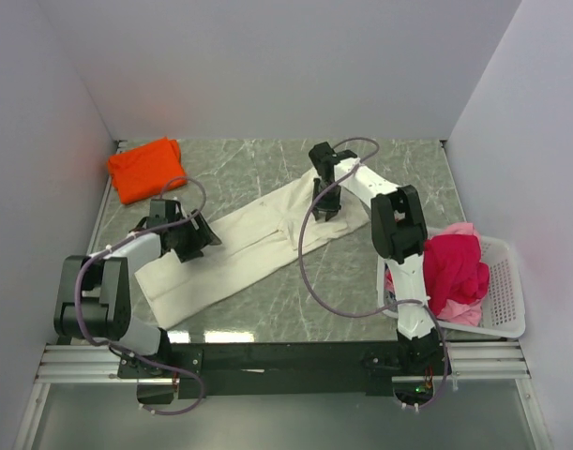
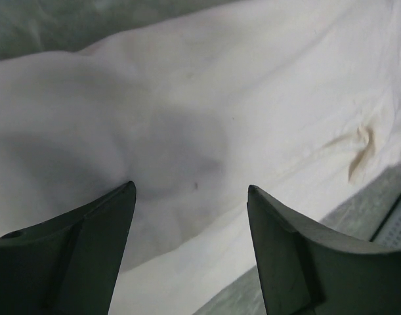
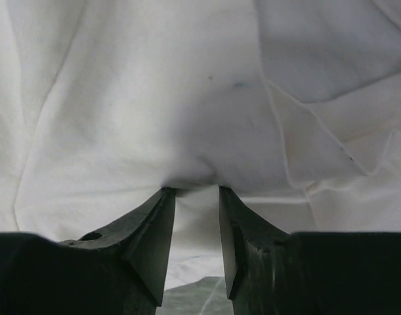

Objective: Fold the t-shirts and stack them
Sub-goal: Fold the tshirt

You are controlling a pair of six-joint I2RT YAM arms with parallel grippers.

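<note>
A robot test lab is shown. A left arm [image 1: 106,292] and a right arm [image 1: 399,225] are bolted to a metal rail [image 1: 80,362] at the edge of a green stone-look table [image 1: 258,169]. The table is shut in by plain white walls [image 1: 286,66] on three sides.

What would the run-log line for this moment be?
left gripper: open, over cream trousers | right gripper: pinching cream trousers | orange t-shirt: folded, far left corner
</note>
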